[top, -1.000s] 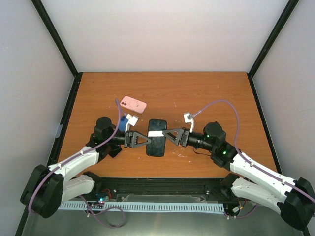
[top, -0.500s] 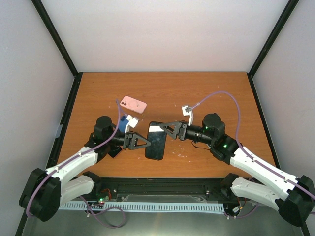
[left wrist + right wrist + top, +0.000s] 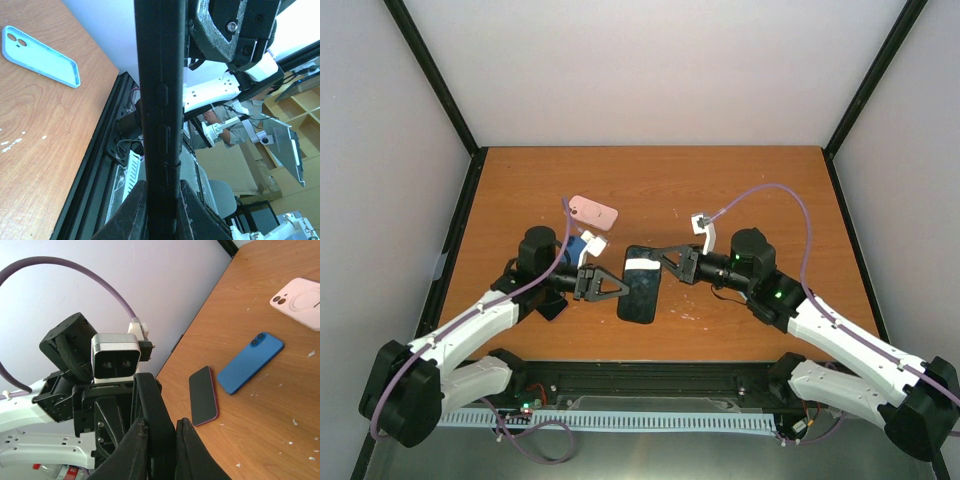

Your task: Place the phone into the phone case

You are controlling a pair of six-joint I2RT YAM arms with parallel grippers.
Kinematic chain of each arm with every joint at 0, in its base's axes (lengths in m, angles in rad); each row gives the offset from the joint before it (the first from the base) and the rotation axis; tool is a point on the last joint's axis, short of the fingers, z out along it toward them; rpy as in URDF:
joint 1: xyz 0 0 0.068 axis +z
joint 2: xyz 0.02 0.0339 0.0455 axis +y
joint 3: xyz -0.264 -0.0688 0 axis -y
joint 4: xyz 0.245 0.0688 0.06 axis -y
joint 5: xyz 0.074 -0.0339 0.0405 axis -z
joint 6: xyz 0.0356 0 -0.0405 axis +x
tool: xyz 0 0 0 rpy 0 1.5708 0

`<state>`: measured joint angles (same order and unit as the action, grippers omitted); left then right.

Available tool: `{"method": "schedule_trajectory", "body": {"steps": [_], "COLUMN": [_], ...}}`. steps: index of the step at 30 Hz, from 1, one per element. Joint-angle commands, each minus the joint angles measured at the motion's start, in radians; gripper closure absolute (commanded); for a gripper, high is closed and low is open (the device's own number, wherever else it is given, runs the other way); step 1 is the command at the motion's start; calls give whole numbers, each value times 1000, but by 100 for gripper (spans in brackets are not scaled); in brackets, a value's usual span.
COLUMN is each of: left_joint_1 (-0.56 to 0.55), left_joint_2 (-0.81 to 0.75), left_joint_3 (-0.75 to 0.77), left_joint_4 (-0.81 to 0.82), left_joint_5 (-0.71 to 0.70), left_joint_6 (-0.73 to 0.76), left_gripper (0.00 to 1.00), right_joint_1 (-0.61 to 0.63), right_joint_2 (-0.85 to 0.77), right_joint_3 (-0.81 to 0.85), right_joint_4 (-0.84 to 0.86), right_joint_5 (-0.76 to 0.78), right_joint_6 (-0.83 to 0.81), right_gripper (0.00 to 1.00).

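A black phone case (image 3: 642,285) with a dark phone face inside its rim hangs tilted above the table, a white strip across its far end. My left gripper (image 3: 623,287) is shut on its left edge. In the left wrist view the case (image 3: 157,75) stands edge-on with its moulded side buttons, clamped by that gripper (image 3: 161,187). My right gripper (image 3: 663,258) is shut on the far right edge. The right wrist view shows the black rim (image 3: 150,395) between its jaws (image 3: 162,427). I cannot tell the phone from the case along the edges.
A pink case (image 3: 593,211) lies on the wooden table (image 3: 740,190) at the back left. A blue phone (image 3: 250,362) and a black phone with a magenta edge (image 3: 203,395) lie beside it. A light blue case (image 3: 40,50) lies flat nearby.
My right gripper moved from the case's right side to its far right edge and closed on it. The left arm shifted slightly right, still gripping, and the case tilted.
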<state>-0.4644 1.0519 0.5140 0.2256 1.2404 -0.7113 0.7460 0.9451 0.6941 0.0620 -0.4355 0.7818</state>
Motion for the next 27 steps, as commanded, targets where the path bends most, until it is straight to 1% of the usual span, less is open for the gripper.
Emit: {"method": "schedule_trajectory", "body": {"steps": [1, 4, 6, 7, 8, 13, 17, 21, 24, 27], "left_joint_1": [-3, -3, -3, -3, -3, -3, -3, -3, -3, -3], "left_joint_2": [14, 45, 63, 70, 74, 65, 41, 40, 45, 57], "left_joint_3": [80, 108, 112, 112, 110, 93, 77, 62, 52, 36], "left_joint_4": [-174, -263, -282, -281, -274, -156, -12, 128, 216, 316], "left_joint_5": [-150, -208, -225, -230, -233, -233, -251, -265, -271, -259], "left_joint_6": [63, 88, 92, 87, 79, -7, -111, -193, -246, -309], "left_gripper": [100, 100, 100, 100, 100, 100, 100, 100, 100, 100], "right_joint_1": [9, 9, 9, 9, 9, 9, 9, 9, 10, 10], "right_joint_2": [-23, -28, -30, -30, -30, -46, -97, -135, -131, -130], "right_joint_3": [37, 40, 43, 44, 45, 12, -78, -163, -193, -209], "right_joint_4": [-42, -72, -96, -110, -120, -139, -91, 12, 45, 64], "right_joint_5": [18, 48, 75, 85, 88, 43, -13, -60, -74, -65], "right_joint_6": [-64, -86, -100, -103, -101, -41, 39, 125, 169, 191], "right_gripper": [97, 97, 97, 96, 91, 55, 34, 18, 13, 13]}}
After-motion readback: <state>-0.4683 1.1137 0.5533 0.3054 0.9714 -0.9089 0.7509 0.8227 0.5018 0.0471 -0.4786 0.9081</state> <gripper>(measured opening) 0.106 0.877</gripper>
